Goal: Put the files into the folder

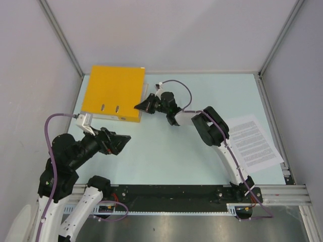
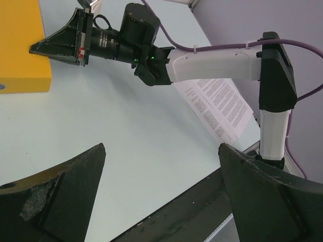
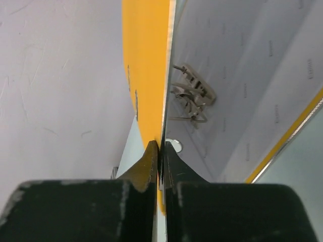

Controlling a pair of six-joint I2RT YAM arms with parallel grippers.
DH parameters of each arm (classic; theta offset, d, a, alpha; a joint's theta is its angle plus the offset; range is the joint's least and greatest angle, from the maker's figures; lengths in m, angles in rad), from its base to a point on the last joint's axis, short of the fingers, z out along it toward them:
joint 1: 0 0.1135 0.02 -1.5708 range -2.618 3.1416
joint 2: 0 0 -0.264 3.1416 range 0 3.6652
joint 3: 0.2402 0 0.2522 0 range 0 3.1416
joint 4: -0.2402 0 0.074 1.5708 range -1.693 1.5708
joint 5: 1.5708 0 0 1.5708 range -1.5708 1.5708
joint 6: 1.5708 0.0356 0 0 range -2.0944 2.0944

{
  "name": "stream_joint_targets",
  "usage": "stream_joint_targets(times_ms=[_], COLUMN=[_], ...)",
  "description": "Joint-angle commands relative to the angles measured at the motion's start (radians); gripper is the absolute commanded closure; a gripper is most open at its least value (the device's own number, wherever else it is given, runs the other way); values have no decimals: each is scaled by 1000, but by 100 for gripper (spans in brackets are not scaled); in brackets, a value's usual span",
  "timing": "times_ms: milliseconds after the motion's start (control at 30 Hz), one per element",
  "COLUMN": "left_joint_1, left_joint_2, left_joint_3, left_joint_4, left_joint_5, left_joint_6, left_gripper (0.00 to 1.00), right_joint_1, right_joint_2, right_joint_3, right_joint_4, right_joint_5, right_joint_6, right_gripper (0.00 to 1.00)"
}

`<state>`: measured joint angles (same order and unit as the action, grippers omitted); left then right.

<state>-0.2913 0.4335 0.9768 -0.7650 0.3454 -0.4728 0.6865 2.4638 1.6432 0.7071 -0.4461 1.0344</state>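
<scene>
The orange-yellow folder [image 1: 114,93] lies at the back left of the table. My right gripper [image 1: 141,106] is shut on the edge of its front cover [image 3: 146,75], which is lifted a little. The pale inside and the metal ring mechanism [image 3: 192,93] show in the right wrist view. The files [image 1: 254,140], white sheets with black text, lie flat at the right side of the table; they also show in the left wrist view [image 2: 217,103]. My left gripper [image 1: 122,142] is open and empty, high over the table in front of the folder.
Grey walls enclose the table on the left, back and right. A black rail [image 1: 171,194] runs along the near edge by the arm bases. The right arm [image 1: 214,128] stretches across the middle towards the folder.
</scene>
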Motion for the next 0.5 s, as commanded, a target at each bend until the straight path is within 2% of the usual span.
stream_joint_targets(times_ms=[0,33,67,200,300,400,467], left_joint_1=[6,6,7,7,7,7,7], left_joint_2=[10,13,27,85,129,131,126], left_joint_3=[8,14,23,121,206,230,235], left_joint_4=[20,-20,-45,-201,-258,-192,-200], left_joint_5=[-43,-87,-217,-522,-547,-485,-508], left_joint_6=[-20,-48,-70,-237,-297,-332,-423], left_gripper=[0,0,0,1,0,0,0], right_joint_1=[-16,-21,-25,-16,11,74,132], right_joint_2=[-92,-117,-138,-283,-356,-465,-526], right_joint_3=[6,-3,-20,-97,-184,-319,-419], right_joint_4=[-159,-188,-210,-389,-484,-483,-454], right_joint_5=[-26,-26,-34,-5,101,297,429], right_joint_6=[-209,-309,-360,-710,-928,-1115,-1221], right_gripper=[100,100,100,100,100,100,100])
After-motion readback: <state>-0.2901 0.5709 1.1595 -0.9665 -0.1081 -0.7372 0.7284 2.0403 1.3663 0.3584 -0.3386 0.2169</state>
